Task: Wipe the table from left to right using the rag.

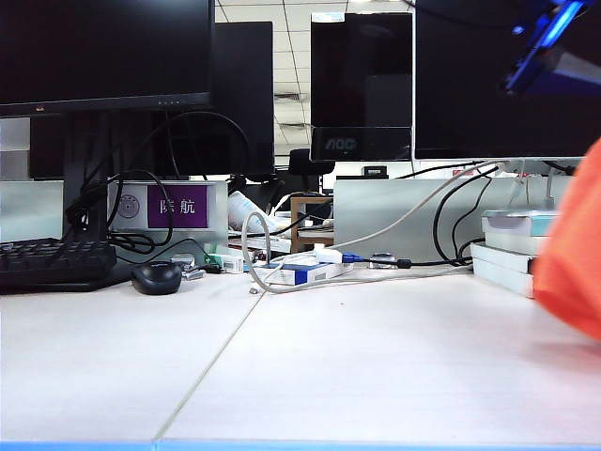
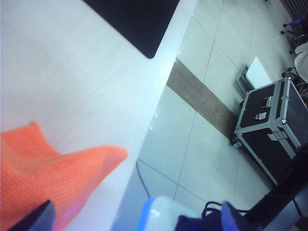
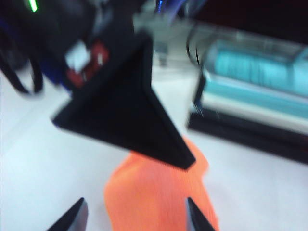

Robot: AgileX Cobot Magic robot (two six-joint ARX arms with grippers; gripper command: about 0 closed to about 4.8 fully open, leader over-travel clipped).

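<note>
The orange rag hangs in the air over the right side of the white table in the exterior view. That view shows my right gripper's fingers but not my left's, and a blue arm part at the top right. In the left wrist view my left gripper is open over the table's edge, and one dark fingertip sits over a corner of the rag. In the blurred right wrist view my right gripper stands open above the rag, fingertips apart on either side of it. A black wedge-shaped robot part hangs over the rag there.
A black keyboard, a black mouse, monitors, loose cables and small boxes crowd the back of the table. A stack of flat boxes stands beside the rag. Past the table edge are floor tiles and a black case.
</note>
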